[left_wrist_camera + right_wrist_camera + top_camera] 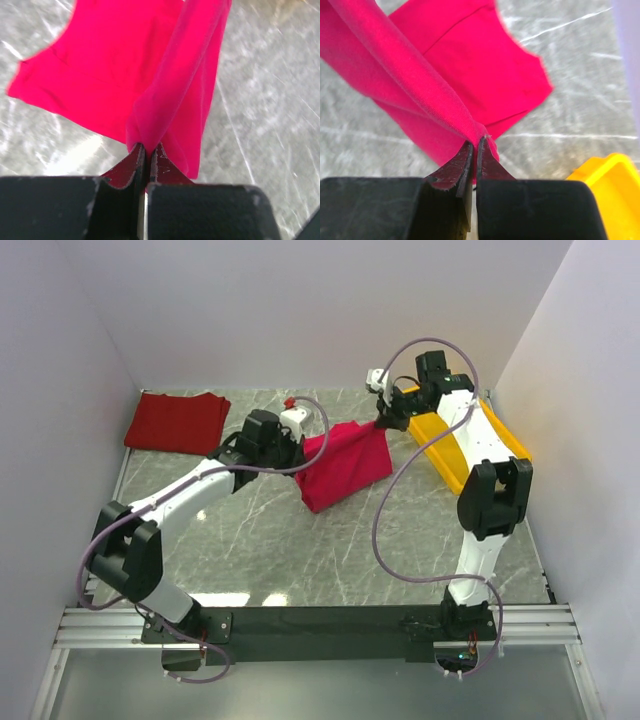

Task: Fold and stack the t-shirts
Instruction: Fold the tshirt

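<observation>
The bright crimson t-shirt hangs stretched between both grippers above the middle of the marble table, its lower part draping down onto the surface. My left gripper is shut on its left edge; the left wrist view shows the cloth pinched between the jaws. My right gripper is shut on its right edge, with the cloth bunched into the jaws. The darker maroon t-shirt lies folded flat at the far left of the table.
A yellow plastic tray sits at the far right, partly under my right arm; its corner shows in the right wrist view. White walls close in the table on three sides.
</observation>
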`<state>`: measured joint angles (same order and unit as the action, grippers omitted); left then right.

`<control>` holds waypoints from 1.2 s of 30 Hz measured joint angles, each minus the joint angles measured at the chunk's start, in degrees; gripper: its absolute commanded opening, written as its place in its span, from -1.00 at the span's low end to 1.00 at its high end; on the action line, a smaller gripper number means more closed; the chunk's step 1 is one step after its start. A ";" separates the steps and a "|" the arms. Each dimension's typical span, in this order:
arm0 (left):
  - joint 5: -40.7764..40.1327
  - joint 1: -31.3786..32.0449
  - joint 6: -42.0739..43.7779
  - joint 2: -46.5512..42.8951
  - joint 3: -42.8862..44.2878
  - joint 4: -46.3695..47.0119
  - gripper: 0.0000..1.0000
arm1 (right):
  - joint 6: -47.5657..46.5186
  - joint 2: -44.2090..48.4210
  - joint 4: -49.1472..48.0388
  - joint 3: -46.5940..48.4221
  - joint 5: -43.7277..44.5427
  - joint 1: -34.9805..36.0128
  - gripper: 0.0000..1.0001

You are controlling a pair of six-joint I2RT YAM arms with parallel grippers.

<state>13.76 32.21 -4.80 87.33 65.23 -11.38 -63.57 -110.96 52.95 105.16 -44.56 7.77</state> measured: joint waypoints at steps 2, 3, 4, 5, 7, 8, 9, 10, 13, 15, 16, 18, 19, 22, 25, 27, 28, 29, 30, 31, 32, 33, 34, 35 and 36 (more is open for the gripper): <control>0.22 -1.18 0.33 1.36 1.14 0.39 -0.99 | 2.29 -0.98 -2.08 1.64 0.20 0.59 -1.00; 0.37 -1.77 0.68 2.38 1.79 0.59 -0.99 | 3.37 -1.53 -3.26 2.21 0.37 0.92 -1.00; 0.44 -2.34 0.83 3.43 2.32 0.68 -0.99 | 4.44 -2.10 -4.42 2.60 0.66 1.11 -1.00; 0.55 -2.91 0.98 4.59 2.75 0.83 -0.99 | 5.33 -2.60 -5.35 2.75 0.92 1.49 -1.00; 0.63 -3.98 1.18 6.78 3.37 0.85 -0.99 | 7.19 -3.89 -7.26 2.82 1.75 2.10 -1.00; 0.70 -4.66 1.18 7.89 3.50 0.87 -0.99 | 8.02 -4.68 -8.02 2.84 2.05 2.34 -1.00; 0.83 -5.16 1.18 8.61 3.52 0.83 -0.99 | 8.96 -5.44 -8.87 2.84 2.34 2.56 -1.00; 1.01 -5.66 1.18 9.35 3.58 0.83 -0.99 | 9.64 -6.01 -9.40 2.84 2.58 2.71 -1.00; 1.62 -7.02 1.16 11.30 4.46 0.83 -0.99 | 12.07 -8.17 -11.41 3.15 3.54 3.37 -1.00; 2.10 -7.74 1.16 12.37 5.33 0.79 -0.99 | 13.29 -9.01 -12.31 3.39 4.07 3.41 -1.00; 2.43 -7.96 1.16 12.79 5.86 0.79 -0.99 | 14.01 -9.31 -12.81 3.54 4.33 3.41 -1.00; 3.06 -8.39 1.18 13.64 6.97 0.79 -0.99 | 15.21 -9.51 -13.86 3.56 4.72 3.39 -1.00; 3.28 -8.52 1.18 13.94 7.43 0.81 -0.99 | 15.85 -9.51 -14.43 3.56 4.85 3.39 -1.00; 3.96 -8.66 1.16 14.67 8.39 0.79 -0.99 | 17.59 -9.51 -16.52 3.58 5.18 3.41 -1.00; 4.26 -8.92 1.14 15.52 9.11 0.79 -0.99 | 18.93 -9.60 -17.31 3.72 5.60 3.50 -1.00; 4.42 -9.14 1.14 16.31 9.73 0.72 -0.99 | 19.58 -10.14 -17.46 4.48 5.77 3.69 -1.00; 4.42 -9.27 1.11 16.74 10.08 0.74 -0.99 | 20.00 -10.47 -17.86 4.81 5.90 3.74 -1.00; 4.42 -9.42 1.11 17.20 10.40 0.68 -0.99 | 20.33 -10.88 -18.08 5.11 6.01 3.85 -1.00; 4.39 -9.55 1.09 17.64 10.69 0.68 -0.99 | 20.52 -11.17 -18.43 5.22 6.08 3.89 -1.00; 4.39 -9.68 1.07 18.12 10.91 0.68 -0.99 | 20.74 -11.50 -18.82 5.22 6.27 4.02 -1.00; 4.37 -9.79 1.05 18.45 10.99 0.68 -0.99 | 20.98 -11.87 -19.02 5.22 6.49 4.15 -1.00; 4.35 -9.90 0.96 18.82 10.99 0.66 -0.99 | 21.22 -12.20 -19.28 5.22 6.80 4.33 -1.00; 4.22 -9.99 0.92 19.10 10.99 0.57 -0.92 | 21.55 -12.46 -19.37 5.22 7.10 4.50 -1.00; 3.91 -10.10 0.87 19.37 10.99 0.59 -0.88 | 21.88 -12.76 -19.47 5.31 7.50 4.70 -1.00; 3.41 -10.21 0.72 19.54 10.99 0.55 -0.84 | 22.36 -13.18 -19.65 5.57 7.96 4.94 -0.98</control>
<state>17.17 22.00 -4.08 106.87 76.23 -10.83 -41.21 -124.14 33.30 110.74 -36.60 12.71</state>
